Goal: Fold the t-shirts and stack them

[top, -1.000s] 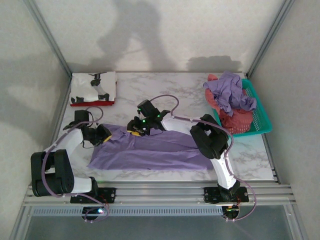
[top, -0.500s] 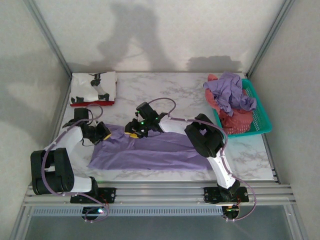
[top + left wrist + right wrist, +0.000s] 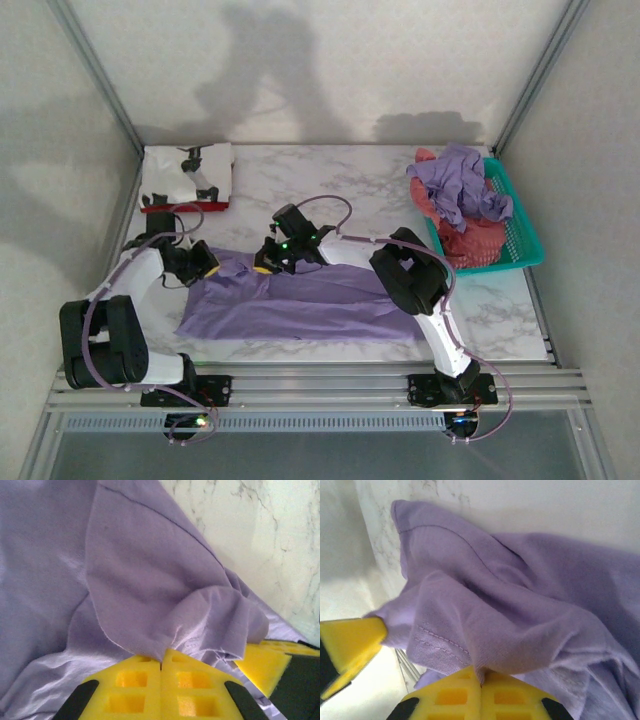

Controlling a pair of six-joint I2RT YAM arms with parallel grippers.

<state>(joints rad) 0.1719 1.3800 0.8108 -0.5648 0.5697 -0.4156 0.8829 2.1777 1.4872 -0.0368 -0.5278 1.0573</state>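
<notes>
Pinching lavender t-shirt [image 3: 300, 305]: left fingers [image 3: 131, 686], right fingers [image 3: 451, 698] — white t-shirt [image 3: 190, 172] print illegible.

Both arms' jaws have closed; each now pinches the lavender t-shirt [image 3: 300, 300] — at its far edge.

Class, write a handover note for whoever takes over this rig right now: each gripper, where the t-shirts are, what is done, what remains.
Left gripper: shut on the far edge of the lavender t-shirt spread on the table.
Right gripper: shut on the same edge, beside it.
Done: white printed t-shirt folded on a red t-shirt, far left corner.
Left: fold this shirt, stack it; then the purple t-shirt and coral-red t-shirt in the teal basket.
</notes>
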